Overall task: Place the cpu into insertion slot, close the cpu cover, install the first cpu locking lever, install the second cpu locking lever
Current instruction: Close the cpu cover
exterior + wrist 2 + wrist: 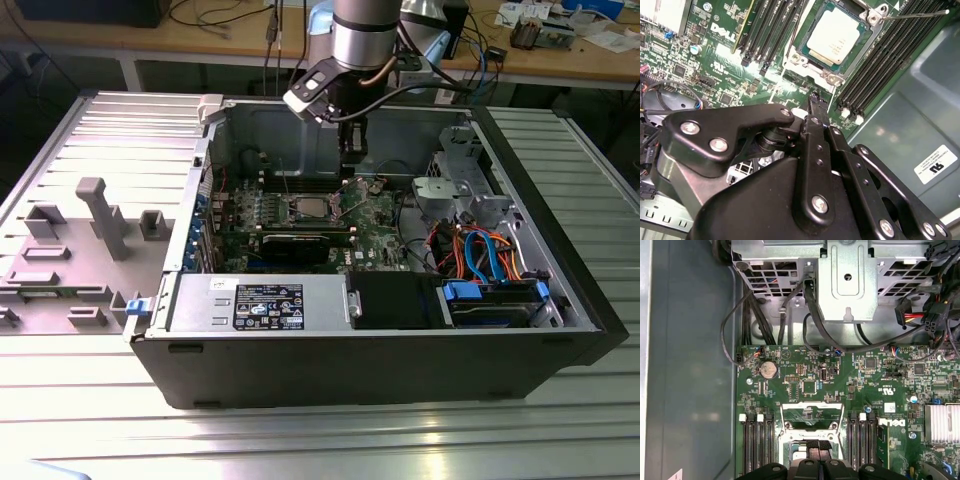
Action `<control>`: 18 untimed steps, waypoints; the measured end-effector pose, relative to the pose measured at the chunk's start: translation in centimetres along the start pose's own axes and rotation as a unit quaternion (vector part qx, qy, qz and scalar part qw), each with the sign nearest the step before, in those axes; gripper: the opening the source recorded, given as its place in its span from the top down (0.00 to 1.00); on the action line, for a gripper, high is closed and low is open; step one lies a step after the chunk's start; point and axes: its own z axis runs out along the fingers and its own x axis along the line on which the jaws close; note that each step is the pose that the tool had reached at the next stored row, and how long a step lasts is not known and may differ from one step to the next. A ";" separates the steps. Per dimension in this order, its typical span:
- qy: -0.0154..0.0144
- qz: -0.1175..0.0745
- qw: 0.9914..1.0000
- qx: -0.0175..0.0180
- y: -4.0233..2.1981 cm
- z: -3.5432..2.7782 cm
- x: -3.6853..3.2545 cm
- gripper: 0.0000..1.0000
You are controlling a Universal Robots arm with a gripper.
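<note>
The cpu lies flat in the insertion slot, silvery top up; in the exterior view the cpu sits mid-board. The cpu cover is swung open off the slot, green board showing through its window; in the exterior view it stands up beside the cpu at the cover. My gripper is shut, its tips just off the slot's corner on the cover's side. In the first wrist view the gripper hangs over the cover's near edge. A thin wire lever sticks out past the slot.
Black memory slots flank the socket on both sides. A metal drive cage with cables rises beyond the board, and a power supply fills the case front. A grey fixture plate lies at the exterior view's left.
</note>
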 end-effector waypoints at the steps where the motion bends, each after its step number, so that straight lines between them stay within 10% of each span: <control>1: 0.000 0.000 1.000 0.000 0.01 0.00 0.00 0.89; 11: 0.000 0.000 1.000 0.000 0.65 0.03 0.00 0.89; 18: 0.000 0.000 1.000 0.000 3.11 0.33 0.00 0.89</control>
